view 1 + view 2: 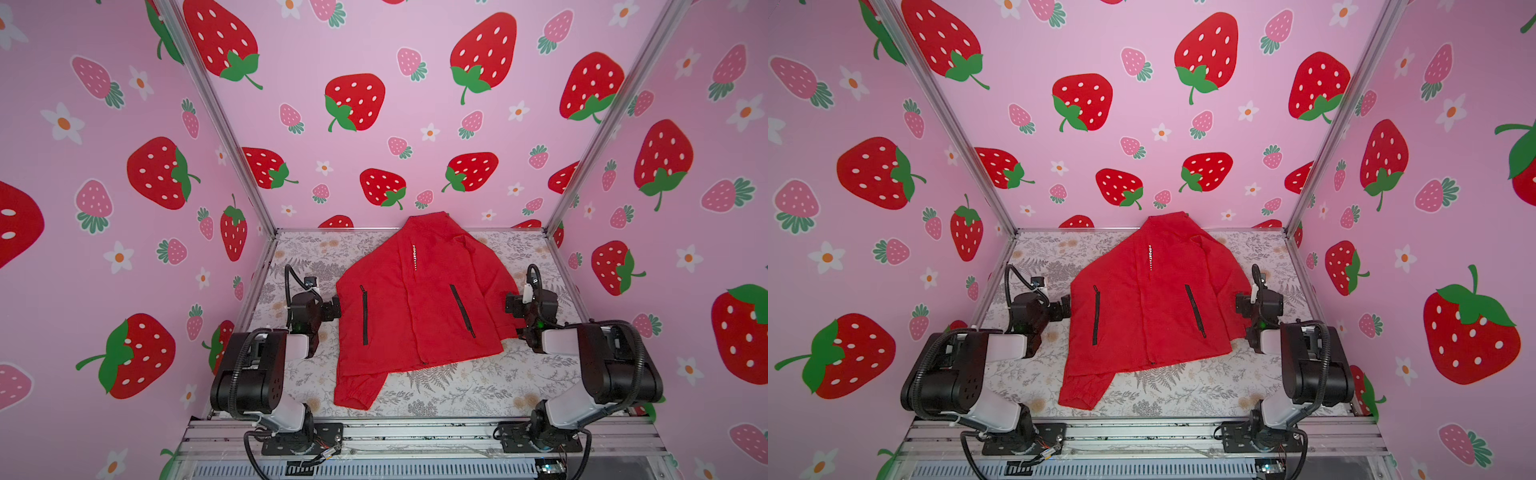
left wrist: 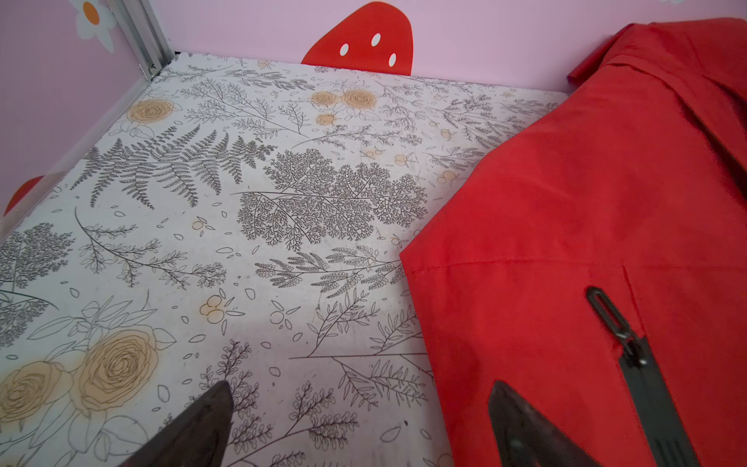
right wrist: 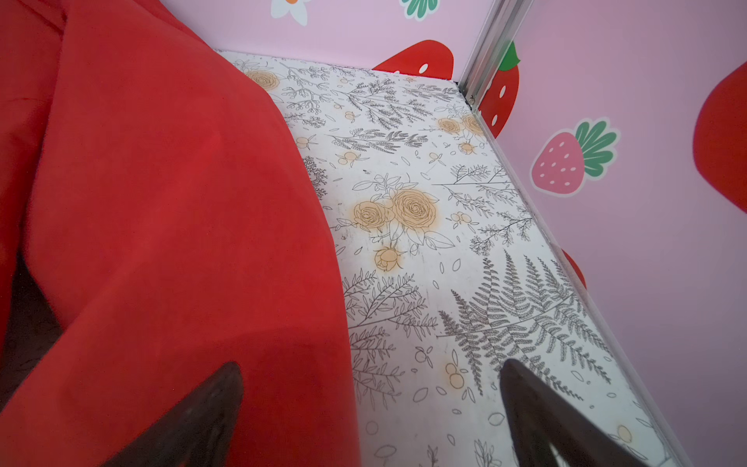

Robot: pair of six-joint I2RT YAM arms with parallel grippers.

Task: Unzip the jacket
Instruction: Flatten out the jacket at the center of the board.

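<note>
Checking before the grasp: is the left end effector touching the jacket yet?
Cannot tell. In the left wrist view one finger of the open left end effector overlaps the jacket, but neither contact nor gap shows plainly.

The jacket [image 1: 415,316] is matt red woven cloth; its pocket zip [image 2: 642,388] is black with a faint sheen. The surface [image 2: 283,202] looks like smooth matt printed paper, lightly scuffed. The corner post [image 2: 143,40] is brushed metal.

Pink strawberry-print walls [image 1: 415,104] are enclosing the left, right and far sides, aluminium posts [image 1: 222,124] are rising at the far corners, and a grey-and-tan floral sheet [image 1: 457,395] is covering the floor.
</note>
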